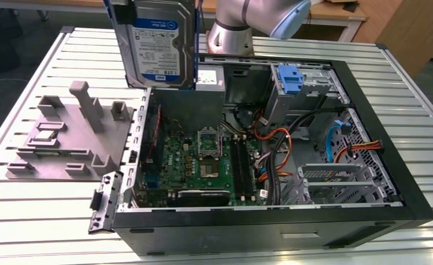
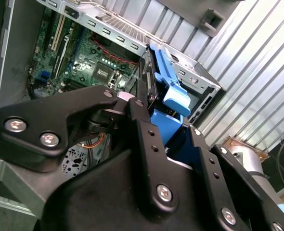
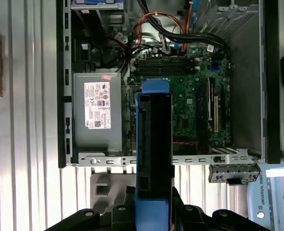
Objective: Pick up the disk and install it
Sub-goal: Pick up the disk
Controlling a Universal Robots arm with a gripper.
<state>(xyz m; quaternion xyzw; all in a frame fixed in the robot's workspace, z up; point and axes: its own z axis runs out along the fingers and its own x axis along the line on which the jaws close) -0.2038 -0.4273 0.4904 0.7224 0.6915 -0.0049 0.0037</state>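
The disk (image 1: 157, 44), a silver drive with a white-and-blue label in a blue carrier, hangs upright in the air above the far-left corner of the open computer case (image 1: 400, 171) in the exterior view. In the first wrist view the disk (image 3: 154, 144) is seen edge-on, over the motherboard (image 3: 190, 96) and the case's wall. My gripper (image 3: 154, 214) is shut on the carrier's end, a black finger on each side. The second wrist view shows the black fingers (image 2: 142, 125) pressed against the blue carrier (image 2: 173, 98).
Inside the case stand a drive cage holding a narrow blue bracket (image 1: 291, 77), a lower metal cage (image 1: 334, 182), cables (image 1: 275, 149) and the grey power supply (image 3: 97, 113). A grey fixture (image 1: 69, 132) sits on the slatted table at the exterior view's left. The arm (image 1: 253, 22) rises behind the case.
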